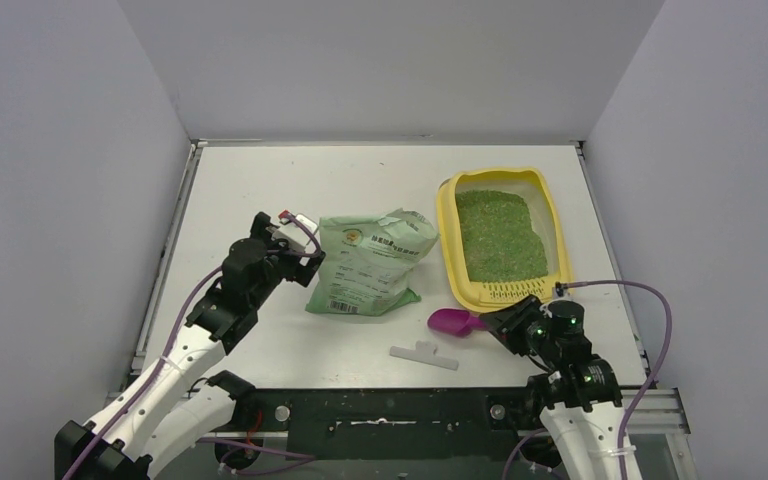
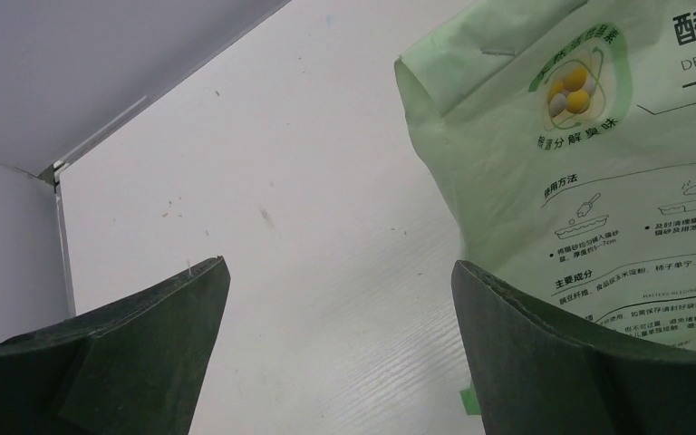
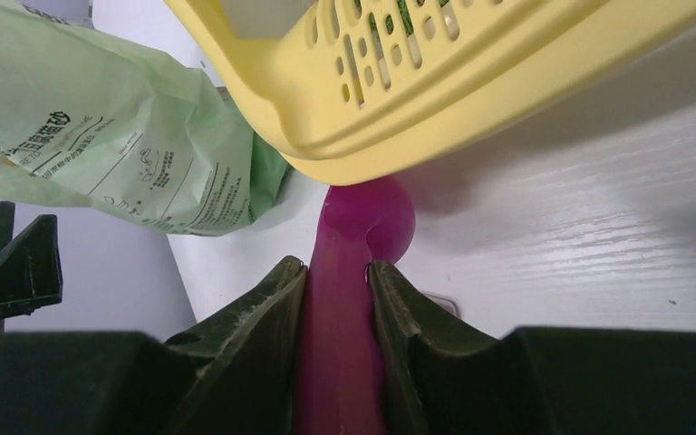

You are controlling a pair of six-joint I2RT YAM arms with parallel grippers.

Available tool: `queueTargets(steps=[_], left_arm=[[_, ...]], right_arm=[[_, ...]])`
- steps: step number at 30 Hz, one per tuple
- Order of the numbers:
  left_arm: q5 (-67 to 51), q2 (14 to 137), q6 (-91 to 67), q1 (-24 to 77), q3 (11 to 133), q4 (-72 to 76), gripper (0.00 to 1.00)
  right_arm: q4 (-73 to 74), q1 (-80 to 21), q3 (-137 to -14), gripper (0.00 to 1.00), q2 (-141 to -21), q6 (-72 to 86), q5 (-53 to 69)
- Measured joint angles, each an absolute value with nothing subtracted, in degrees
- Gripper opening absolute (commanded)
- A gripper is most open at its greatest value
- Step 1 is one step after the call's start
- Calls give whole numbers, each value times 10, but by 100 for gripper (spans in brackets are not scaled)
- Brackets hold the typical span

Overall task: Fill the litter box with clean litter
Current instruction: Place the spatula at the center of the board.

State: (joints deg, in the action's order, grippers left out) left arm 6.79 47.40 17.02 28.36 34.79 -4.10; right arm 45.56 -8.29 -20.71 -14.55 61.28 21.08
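- While the right fingers (image 3: 337,270) are closed tight on the handle of the magenta scoop (image 1: 453,321), the scoop's bowl rests on the tabletop (image 1: 260,180) just beside the near, slotted end of the litter box (image 1: 447,240).
- The litter box lies flat on the tabletop.
- Green litter (image 1: 500,235) lies inside the litter box and covers most of its floor. A strip along the right side is bare.
- A light-green printed bag (image 1: 370,262) stands upright just left of the litter box.
- The left fingers (image 2: 340,265) are spread wide and hold nothing. They sit left of the litter box, at the bag's outer edge.
- A small white clip (image 1: 425,354) lies nearer than the litter box, to its left, past the scoop.
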Motion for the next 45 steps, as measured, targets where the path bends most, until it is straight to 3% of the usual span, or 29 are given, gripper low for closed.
queueTargets(steps=[4, 19, 34, 39, 45], left_arm=[[68, 475, 171, 284, 348, -41, 92], [68, 477, 172, 284, 348, -45, 92], [68, 477, 172, 284, 348, -45, 92], [68, 477, 172, 288, 348, -47, 92], [67, 472, 168, 295, 349, -62, 92]], right_arm=[[447, -83, -192, 51, -145, 623, 201], [575, -83, -215, 100, -164, 615, 111], [679, -83, -434, 100, -220, 562, 17], [633, -83, -472, 100, -258, 544, 74], [523, -83, -471, 100, -383, 541, 171]])
